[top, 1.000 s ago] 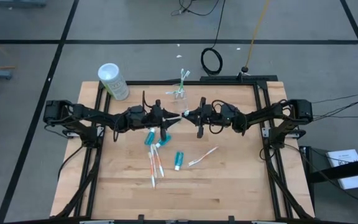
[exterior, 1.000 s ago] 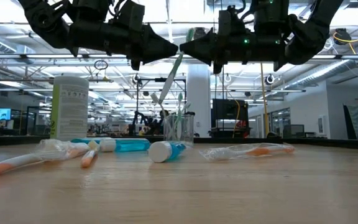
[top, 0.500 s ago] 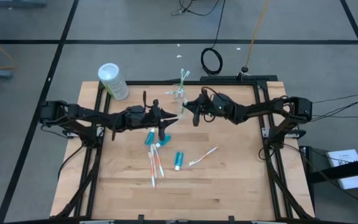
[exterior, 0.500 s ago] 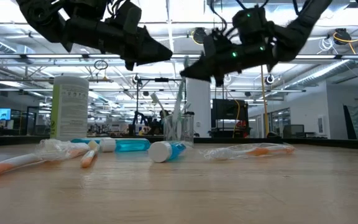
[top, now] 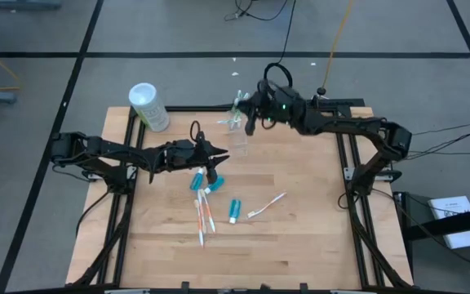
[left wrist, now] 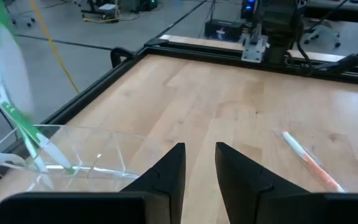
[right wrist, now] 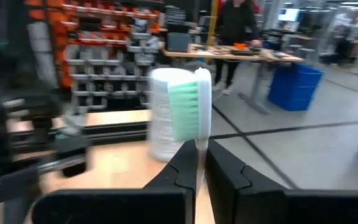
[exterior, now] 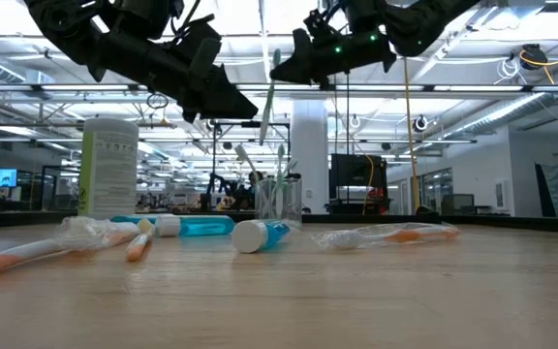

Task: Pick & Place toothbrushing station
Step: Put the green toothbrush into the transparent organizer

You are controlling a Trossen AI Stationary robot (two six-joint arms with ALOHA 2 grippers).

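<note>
1. The right gripper (top: 249, 114) is held above the far edge of the table (top: 300, 245), its fingers clamped on a green-bristled toothbrush (exterior: 268, 89) that hangs nearly upright, head uppermost in the right wrist view (right wrist: 190, 112)

2. The clear plastic cup (exterior: 278, 199) stands just below, near the far rail, with other brushes (top: 240, 104) already leaning in it. The step in hand is judged to be lowering the held brush into this cup

3. The handle's lower tip is best brought over the middle of the cup's mouth before any descent, so that it meets neither the rim nor the brushes inside

4. The descent is best kept slow and vertical. The cup looks light and could be tipped by a sideways push

5. The grip is best loosened only once the tip is well inside the cup, so that the brush settles against the wall instead of falling out

6. The left gripper (top: 213, 157) hovers above the table nearer the middle, over a blue toothpaste tube (top: 196, 180). Its fingers (left wrist: 166, 174) stand a narrow gap apart with nothing between them. It is best kept clear of the cup, which shows close ahead in its wrist view (left wrist: 73, 158)

7. On the table lie two more tubes (top: 234, 210), two orange-accented brushes (top: 203, 214) and another wrapped brush (top: 268, 204). The white canister (top: 149, 106) at the far left corner is left alone
</note>
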